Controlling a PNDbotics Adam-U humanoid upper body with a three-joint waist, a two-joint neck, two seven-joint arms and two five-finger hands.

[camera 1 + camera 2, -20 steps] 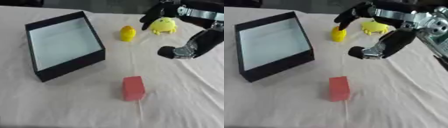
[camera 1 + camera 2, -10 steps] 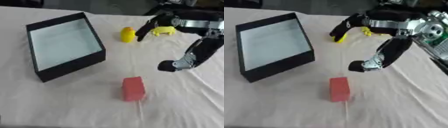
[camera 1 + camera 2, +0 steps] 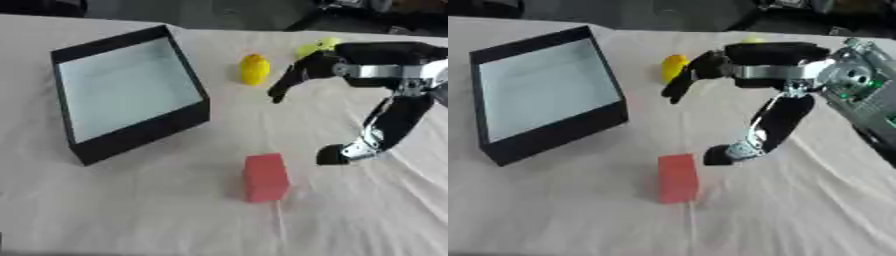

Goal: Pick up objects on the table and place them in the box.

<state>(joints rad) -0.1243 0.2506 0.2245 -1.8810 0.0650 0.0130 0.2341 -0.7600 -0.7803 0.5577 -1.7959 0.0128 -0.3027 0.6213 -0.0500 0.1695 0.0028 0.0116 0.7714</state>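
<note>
Left eye view puts the red block point(image 3: 265, 176) nearest, upright on the cloth-covered table point(image 3: 131, 215) and well apart from everything. The right hand point(image 3: 350, 100) comes in from the right edge and hangs spread above the cloth: its thumb hangs lowest, the tip still well above the block and off to its right, not touching it, while the fingers point(image 3: 293, 80) reach out leftward and up, straight or only lightly bent. It holds nothing. I judge the wide spread to be a readying pose, with the block the likeliest target since it sits closest to the thumb.

Farther back on the left, the black box point(image 3: 131, 95) lies with its pale floor open to the camera and nothing in it, so none of the objects has been placed yet; its open mouth leaves a plain drop from above. Beyond the fingers, a small yellow rounded object point(image 3: 255, 69) stands near the box's far right corner. Farthest, a second yellow thing point(image 3: 315, 46) peeks out behind the arm; its shape is too hidden to name.

The right eye view shows more of the silver wrist and forearm at the right edge, but there the fingers cover part of the yellow rounded object. The left hand appears in neither view.
</note>
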